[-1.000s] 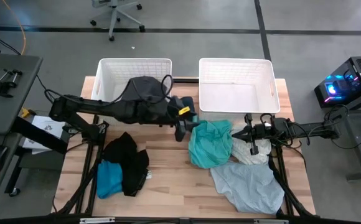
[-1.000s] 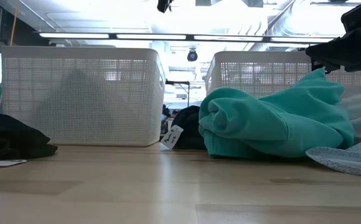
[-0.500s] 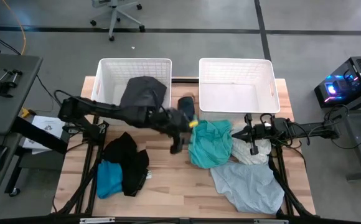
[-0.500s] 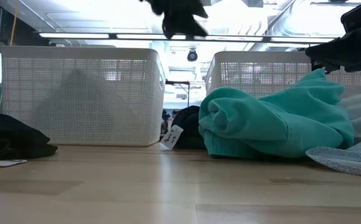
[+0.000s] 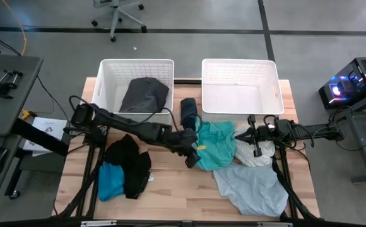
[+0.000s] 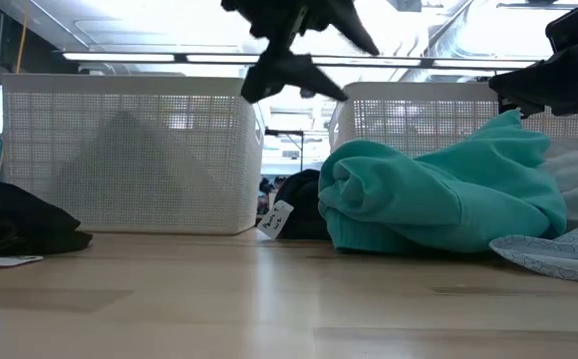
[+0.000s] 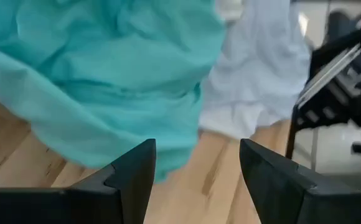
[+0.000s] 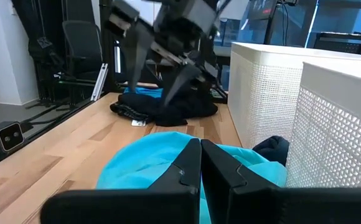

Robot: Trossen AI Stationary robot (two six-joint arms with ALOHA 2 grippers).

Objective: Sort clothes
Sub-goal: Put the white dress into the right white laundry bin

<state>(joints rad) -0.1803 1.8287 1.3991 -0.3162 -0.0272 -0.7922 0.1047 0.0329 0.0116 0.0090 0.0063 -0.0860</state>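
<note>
My left gripper (image 5: 191, 152) hangs open above the left edge of the teal garment (image 5: 213, 144), clear of it; its wrist view shows the fingers (image 7: 197, 149) over the teal cloth (image 7: 106, 74). My right gripper (image 5: 241, 135) is shut and hovers above the white garment (image 5: 253, 153), beside the teal one. A charcoal garment (image 5: 145, 94) lies in the left basket (image 5: 107, 69). A navy garment (image 5: 188, 111) lies between the baskets. A pale blue garment (image 5: 252, 189) lies at the near right. Black (image 5: 129, 162) and turquoise blue (image 5: 111, 180) garments lie at the near left.
The right white basket (image 5: 271, 69) stands at the far right, with no garment showing in it. Bare wood (image 5: 177, 195) shows at the near middle between the two piles. An office chair (image 5: 117, 12) stands on the floor beyond the table.
My left gripper has gone from beside the left basket toward the table's near side and down, coming over the teal garment's left edge. With the arm drawn off the basket, the charcoal garment in it shows whole. My right gripper has kept still.
</note>
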